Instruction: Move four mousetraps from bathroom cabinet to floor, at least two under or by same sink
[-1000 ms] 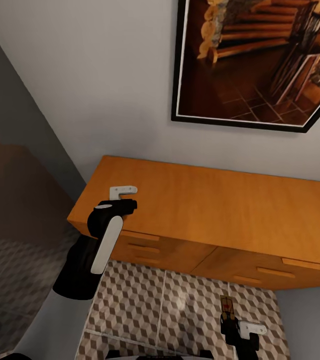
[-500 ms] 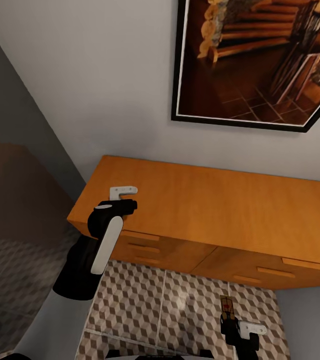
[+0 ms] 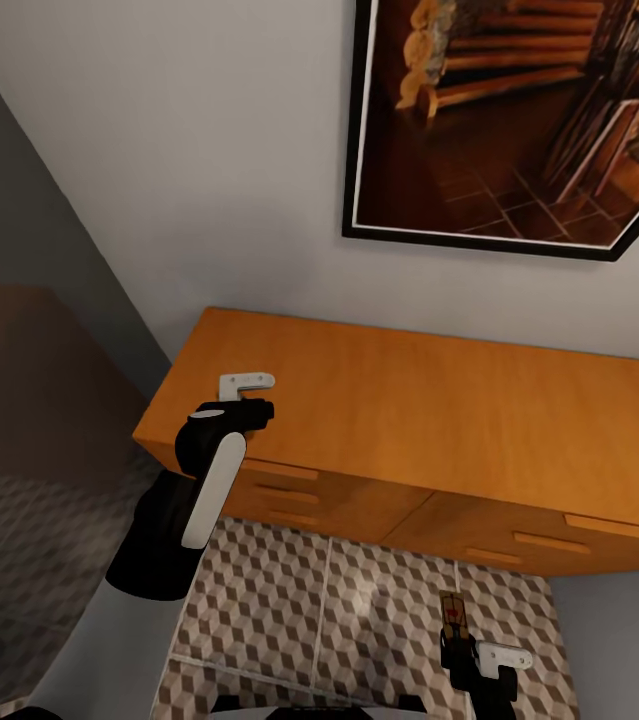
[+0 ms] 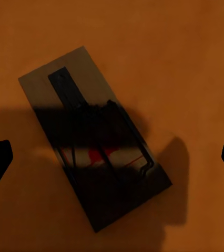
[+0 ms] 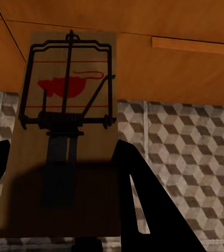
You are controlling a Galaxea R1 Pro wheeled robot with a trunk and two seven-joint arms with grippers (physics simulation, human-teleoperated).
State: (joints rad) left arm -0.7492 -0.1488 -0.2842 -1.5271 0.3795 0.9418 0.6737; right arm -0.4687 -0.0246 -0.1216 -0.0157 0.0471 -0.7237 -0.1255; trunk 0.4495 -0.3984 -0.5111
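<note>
The right gripper (image 3: 456,640) pinches a mousetrap (image 5: 64,131) at 5 o'clock; the left gripper (image 4: 112,157), spread, hovers over another trap (image 4: 93,136) on the cabinet (image 3: 439,420).

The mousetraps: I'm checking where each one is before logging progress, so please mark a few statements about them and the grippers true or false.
1. The right gripper holds a mousetrap between its fingers. True.
2. That held mousetrap lies flat on the bathroom floor. False: it is held up in the gripper, above the tiles, in front of the cabinet.
3. A second mousetrap lies on the cabinet top below the left gripper. True.
4. The left gripper is shut on that second mousetrap. False: its fingers stand wide apart on either side of the board, not touching it.
5. The cabinet drawers stand pulled open. False: the drawers in view look closed.
</note>
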